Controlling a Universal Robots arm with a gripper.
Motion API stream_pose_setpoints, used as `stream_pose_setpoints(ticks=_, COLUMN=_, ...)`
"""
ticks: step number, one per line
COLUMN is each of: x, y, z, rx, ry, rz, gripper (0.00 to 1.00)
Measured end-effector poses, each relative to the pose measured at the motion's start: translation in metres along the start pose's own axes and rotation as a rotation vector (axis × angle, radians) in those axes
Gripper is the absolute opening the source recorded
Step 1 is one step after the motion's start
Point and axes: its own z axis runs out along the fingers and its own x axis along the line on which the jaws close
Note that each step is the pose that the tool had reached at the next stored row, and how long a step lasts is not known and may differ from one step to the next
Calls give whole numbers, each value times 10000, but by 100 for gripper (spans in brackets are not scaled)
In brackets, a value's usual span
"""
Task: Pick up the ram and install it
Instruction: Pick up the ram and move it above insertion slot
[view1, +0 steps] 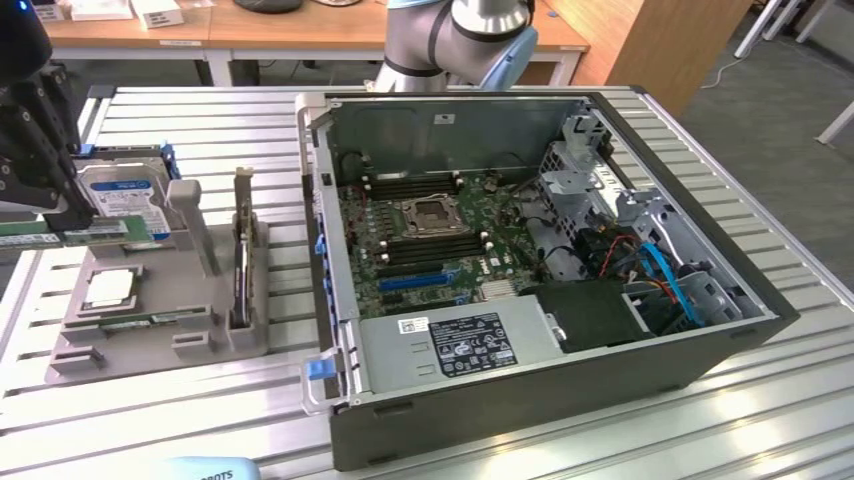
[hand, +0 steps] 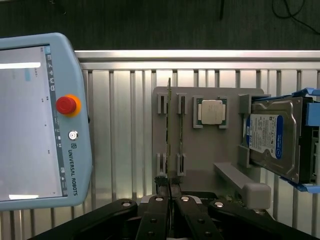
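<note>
Gripper (hand: 170, 192) is recorded as clenched on the ram (hand: 169, 131), with the fingers pressed against its two flat faces. The stick is seen edge-on in the wrist view, running out over the grey fixture tray (hand: 230, 100) between the slot posts. Whether it is fully clear of those posts cannot be told. A processor chip (hand: 210, 111) is seated just beside it on the tray, and a hard drive (hand: 272, 140) is held further out. A teach pendant (hand: 35, 125) lies on the other side. The open computer case (view1: 534, 400) is set well apart, toward the exterior view's right. Risks are judged as follows: a thin board pinched by narrow fingers may be pivoted or slipped; a slanted lift may snag it on the posts; a tilted stick may be jammed across the memory slots (view1: 407, 183) or knocked against the case wall.
</note>
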Motion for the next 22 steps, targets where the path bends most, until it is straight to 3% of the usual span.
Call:
stream_pose_setpoints(ticks=9, x=-1, y=-33, z=-2, rx=-1, ry=1, rz=-1, gripper=12)
stream_pose_setpoints(ticks=22, x=-10, y=-337, z=-5, rx=0, ry=1, rz=0, gripper=12)
